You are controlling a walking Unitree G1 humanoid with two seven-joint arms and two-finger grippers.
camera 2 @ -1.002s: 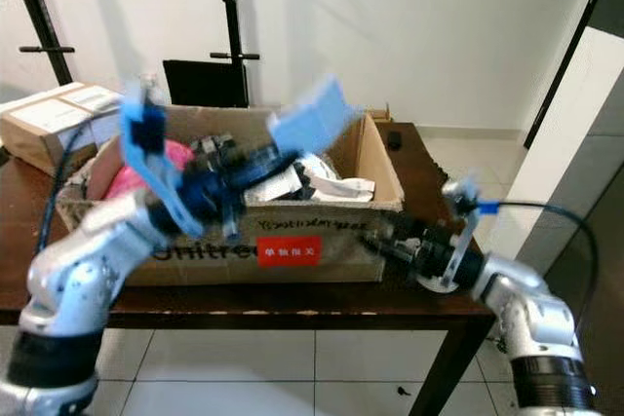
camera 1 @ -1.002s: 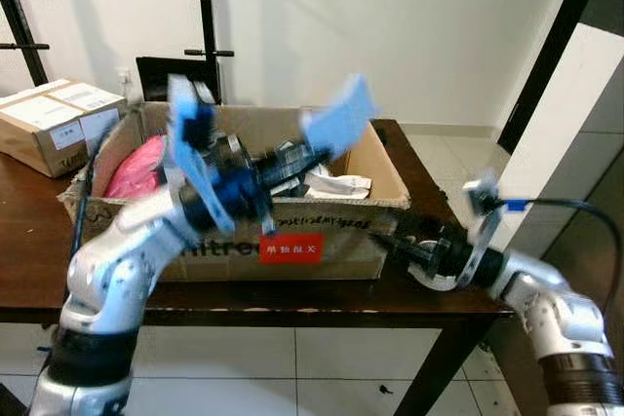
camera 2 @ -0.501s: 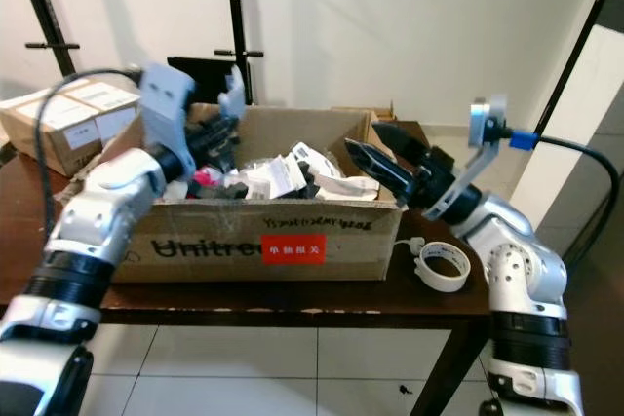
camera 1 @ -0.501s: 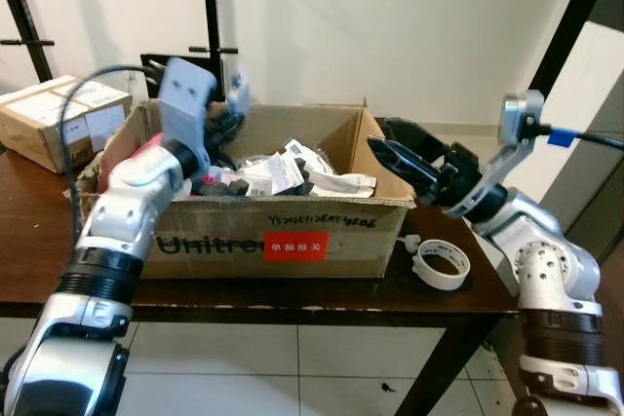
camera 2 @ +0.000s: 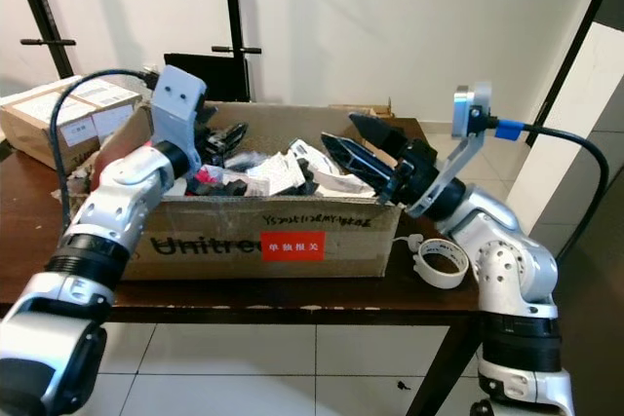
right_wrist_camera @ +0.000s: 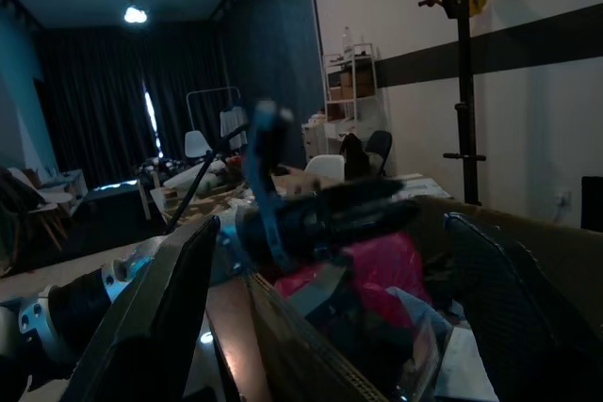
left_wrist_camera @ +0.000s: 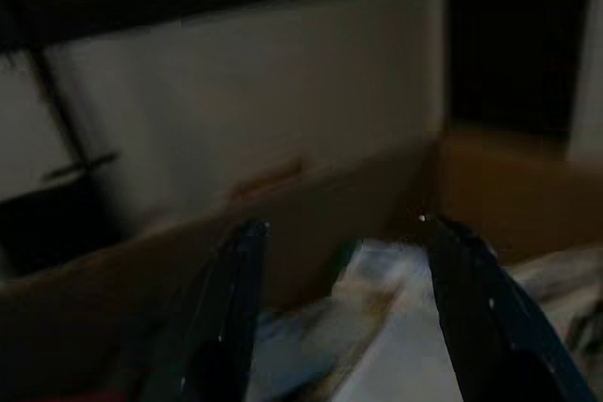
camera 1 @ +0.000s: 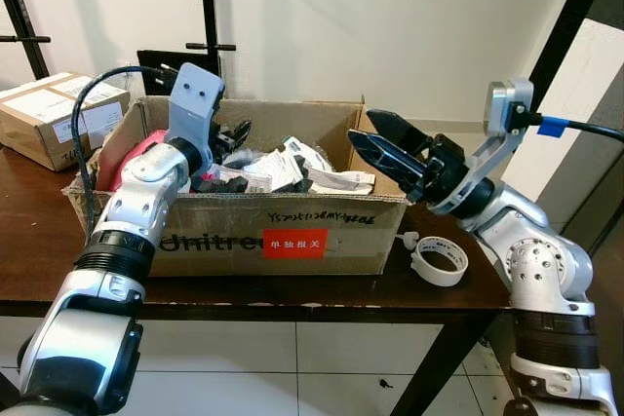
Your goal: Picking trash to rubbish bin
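I have both arms up over the cardboard box (camera 1: 292,231) that serves as the bin, full of crumpled wrappers (camera 1: 292,168) and a pink bag (camera 1: 132,158). My right gripper (camera 1: 385,148) hovers at the box's right rim, fingers spread and empty; my left gripper (camera 1: 229,135) sits inside the left end, fingers parted, holding nothing. The tape roll (camera 1: 439,260) lies on the table (camera 1: 29,241) just beside the box; it looks light and stiff, so I'd pinch across its wall.

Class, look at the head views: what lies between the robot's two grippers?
In the left eye view, white wrappers heaped in the cardboard box lie between the left gripper and the right gripper, both open over it.
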